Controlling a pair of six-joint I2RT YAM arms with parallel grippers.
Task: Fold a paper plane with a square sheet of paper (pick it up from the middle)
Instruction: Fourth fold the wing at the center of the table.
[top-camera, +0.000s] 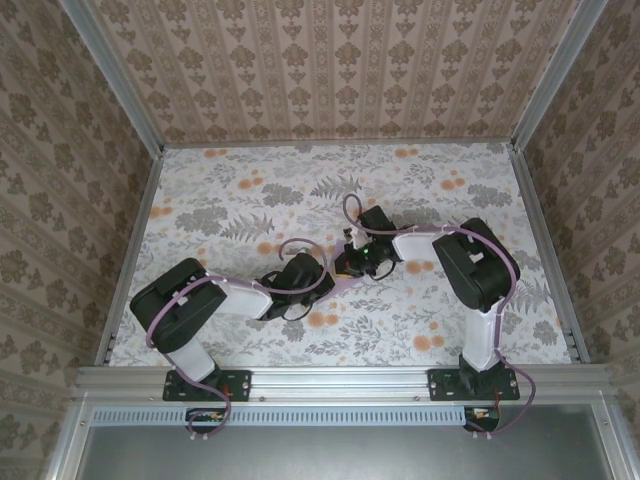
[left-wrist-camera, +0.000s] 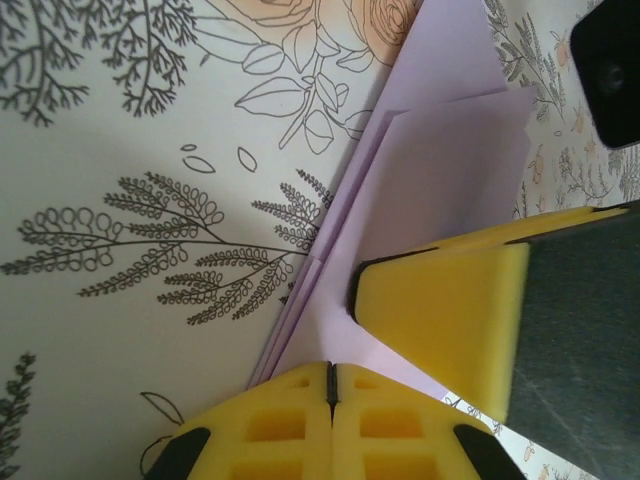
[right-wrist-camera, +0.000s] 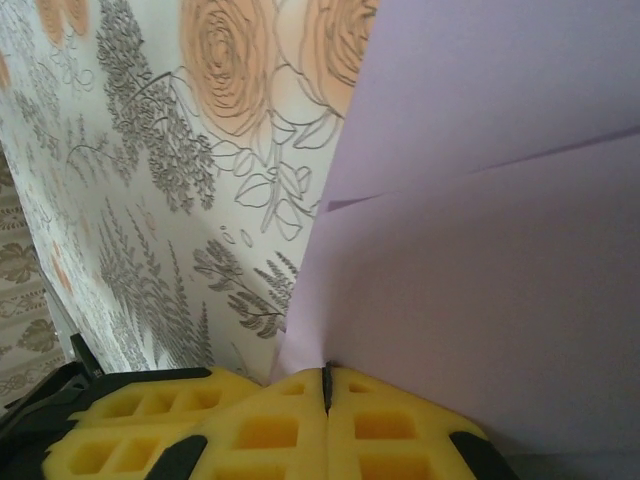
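The square sheet of paper (left-wrist-camera: 440, 170), plain lilac, lies folded into overlapping layers on the floral tablecloth, with a long creased edge on its left. My left gripper (left-wrist-camera: 330, 385) is shut, its yellow fingertips resting on the paper's near end. My right gripper (right-wrist-camera: 325, 385) is also shut, tips set against the lilac paper (right-wrist-camera: 480, 260) where a fold line meets them. One right finger (left-wrist-camera: 450, 310) lies across the paper beside my left tips. From above, both grippers (top-camera: 335, 270) (top-camera: 353, 263) meet at the table's middle and cover the paper.
The floral tablecloth (top-camera: 240, 200) spreads around the arms. Patterned walls with metal rails (top-camera: 540, 240) close off the left, right and far sides. Purple cables (top-camera: 300, 245) loop over both arms.
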